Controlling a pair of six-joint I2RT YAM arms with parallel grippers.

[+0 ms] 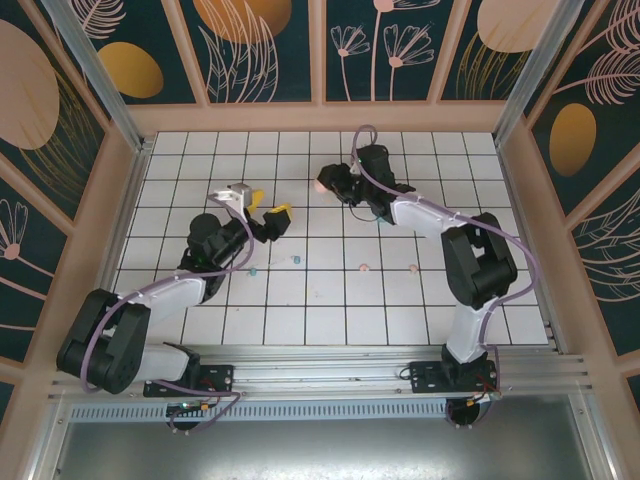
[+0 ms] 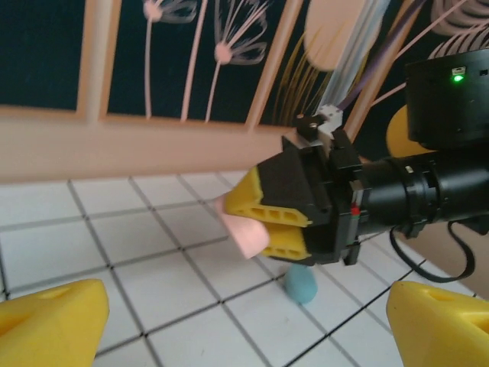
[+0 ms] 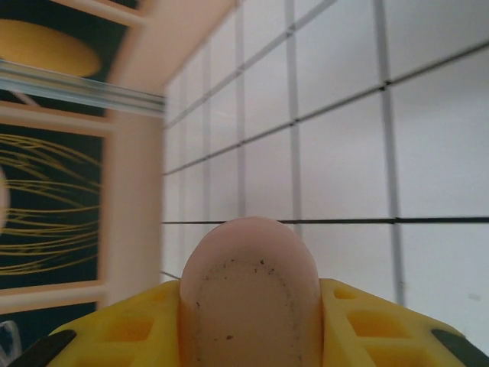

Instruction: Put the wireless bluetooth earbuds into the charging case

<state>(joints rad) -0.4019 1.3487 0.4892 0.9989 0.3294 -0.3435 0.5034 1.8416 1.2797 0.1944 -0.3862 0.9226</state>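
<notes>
Earbuds first. From above, a teal earbud (image 1: 252, 270) and a second teal earbud (image 1: 296, 260) lie loose on the tabletop, a little below the left gripper (image 1: 268, 208) in that view. A pale pink earbud (image 1: 365, 267) lies apart from them, well short of the right gripper (image 1: 326, 184), on the open tiles between the arms. There's one more pale speck (image 1: 413, 268) farther right, too small to identify. None of them shows in the wrist views.

Now the pink case (image 3: 248, 298). The right wrist camera has it right up close, a rounded dome wedged between the yellow jaws with dark specks on its face, which the overhead cannot show. The left wrist camera sees that grip side-on: the right jaws are clamped on the case and carry it clear of the tabletop. It also catches a teal rounded piece (image 2: 300, 284) sitting on the tiles just beneath those jaws. From above, that piece peeks out under the right forearm.

The left jaws are spread wide with nothing between them, pointing across at the right jaws and near them without touching.
</notes>
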